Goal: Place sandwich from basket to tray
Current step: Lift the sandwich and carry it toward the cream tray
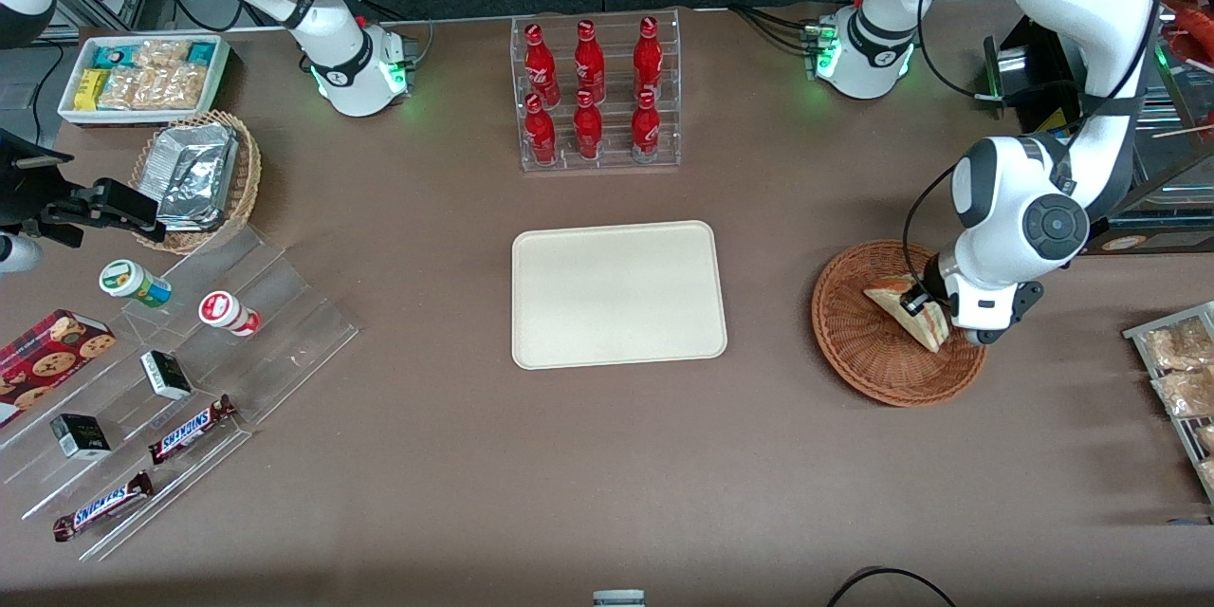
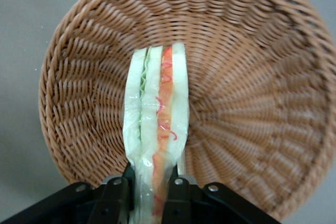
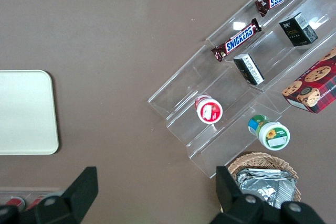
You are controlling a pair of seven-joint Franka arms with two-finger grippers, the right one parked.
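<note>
The sandwich (image 1: 910, 315) is a pale wedge with red and green filling, wrapped in clear film. It is in the reddish-brown wicker basket (image 1: 854, 341) toward the working arm's end of the table. My left gripper (image 1: 925, 308) is down in the basket and shut on the sandwich. In the left wrist view the sandwich (image 2: 157, 114) stands on edge between the black fingers (image 2: 113, 198) of the gripper (image 2: 149, 198), above the basket's weave (image 2: 252, 103). The cream tray (image 1: 616, 294) lies flat at the table's middle, with nothing on it.
A clear rack of red bottles (image 1: 593, 90) stands farther from the front camera than the tray. A tan basket of foil packets (image 1: 199, 175), a white bin of snacks (image 1: 142, 76) and a clear stepped stand with snacks (image 1: 161, 389) lie toward the parked arm's end. Packets on a rack (image 1: 1181, 379) sit beside the basket.
</note>
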